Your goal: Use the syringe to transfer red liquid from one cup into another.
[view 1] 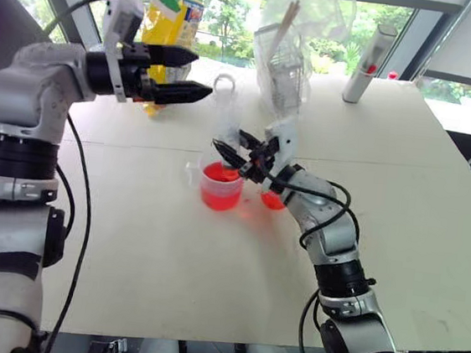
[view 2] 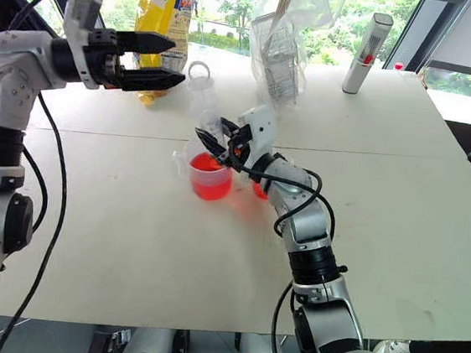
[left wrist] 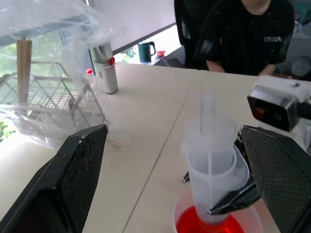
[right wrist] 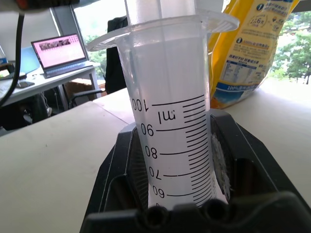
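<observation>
While right gripper (view 1: 239,154) clamps syringe (view 1: 225,116) upright, tip in beaker (view 1: 220,187) of red liquid (view 1: 220,175) | left gripper (view 1: 183,74) wide, empty | barrel looks empty; draw and transfer to small cup (view 1: 272,199) pending.

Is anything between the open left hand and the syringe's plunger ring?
Nothing visible. The left hand is open, up and to the left of the syringe, which the right hand holds upright over the larger beaker.

Silver-grey jointed arms, black cables, black two-fingered left end effector (view 1: 187,74).
</observation>
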Action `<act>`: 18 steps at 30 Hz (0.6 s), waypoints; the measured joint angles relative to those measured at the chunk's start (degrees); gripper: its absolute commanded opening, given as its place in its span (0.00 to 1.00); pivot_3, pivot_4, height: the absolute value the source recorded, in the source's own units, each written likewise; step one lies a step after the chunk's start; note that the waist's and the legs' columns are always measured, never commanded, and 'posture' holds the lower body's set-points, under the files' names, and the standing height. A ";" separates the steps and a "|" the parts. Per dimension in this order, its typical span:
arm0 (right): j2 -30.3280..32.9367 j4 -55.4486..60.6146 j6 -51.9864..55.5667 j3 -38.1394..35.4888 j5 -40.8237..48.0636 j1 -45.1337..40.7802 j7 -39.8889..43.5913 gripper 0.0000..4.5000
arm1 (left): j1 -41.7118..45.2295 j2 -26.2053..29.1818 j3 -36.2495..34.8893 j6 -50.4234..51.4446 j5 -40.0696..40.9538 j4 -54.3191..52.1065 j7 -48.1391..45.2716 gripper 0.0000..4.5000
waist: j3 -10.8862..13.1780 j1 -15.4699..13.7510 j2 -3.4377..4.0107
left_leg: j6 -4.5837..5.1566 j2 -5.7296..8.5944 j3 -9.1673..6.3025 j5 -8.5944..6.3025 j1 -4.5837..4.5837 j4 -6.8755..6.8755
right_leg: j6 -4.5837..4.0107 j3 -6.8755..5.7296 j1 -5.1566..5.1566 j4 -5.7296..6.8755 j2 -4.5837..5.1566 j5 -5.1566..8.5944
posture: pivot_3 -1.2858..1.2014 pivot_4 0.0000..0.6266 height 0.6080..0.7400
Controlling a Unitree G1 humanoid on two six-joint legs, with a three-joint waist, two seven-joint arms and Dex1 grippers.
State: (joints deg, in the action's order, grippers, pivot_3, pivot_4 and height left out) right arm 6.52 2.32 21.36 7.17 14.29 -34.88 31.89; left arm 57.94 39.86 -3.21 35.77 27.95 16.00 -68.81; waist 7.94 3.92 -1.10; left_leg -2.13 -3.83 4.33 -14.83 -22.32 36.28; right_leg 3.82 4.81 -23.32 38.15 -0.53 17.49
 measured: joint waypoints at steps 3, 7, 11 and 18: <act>0.31 3.50 5.12 -3.22 2.86 -2.91 -2.67 0.31 | -1.44 -0.09 0.02 -0.01 0.16 -0.34 -0.48 0.99 | 0.00 -0.04 0.00 | -0.01 0.01 -0.02 0.01 -0.02 0.01 | 0.00 -0.01 -0.01 0.00 0.09 0.00 | 0.52 0.24 0.99; 2.21 9.38 11.43 -9.32 6.77 -8.34 -7.21 0.31 | -1.44 -1.49 0.10 -0.97 0.05 0.87 -0.56 0.99 | -0.01 -0.31 -0.02 | -0.01 0.03 0.00 0.00 -0.02 -0.01 | 0.00 -0.04 0.01 -0.02 0.13 0.00 | 0.52 0.24 0.99; 6.03 14.27 17.07 -14.50 9.55 -9.52 -10.95 0.31 | -1.45 -3.62 1.33 -2.05 -0.85 1.93 -0.78 0.99 | -0.02 -0.70 -0.02 | 0.00 0.07 0.04 0.00 -0.04 -0.02 | 0.00 -0.04 0.00 -0.06 0.13 0.00 | 0.52 0.24 0.99; 10.53 20.78 19.85 -16.38 9.82 2.29 -13.07 0.31 | -0.21 -7.71 3.29 -4.14 -1.66 3.97 -1.89 0.99 | -0.02 -1.28 -0.03 | 0.00 0.08 0.06 0.00 -0.04 -0.04 | 0.00 -0.02 -0.01 -0.07 0.03 0.00 | 0.52 0.24 0.99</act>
State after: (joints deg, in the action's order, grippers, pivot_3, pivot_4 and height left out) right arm 17.05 23.10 41.21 -9.21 24.11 -32.59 18.82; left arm 57.73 32.15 0.08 31.63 26.30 19.96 -70.70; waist 7.92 2.64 -1.14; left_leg -2.13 -3.75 4.39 -14.82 -22.35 36.24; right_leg 3.83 4.79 -23.33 38.08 -0.50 17.49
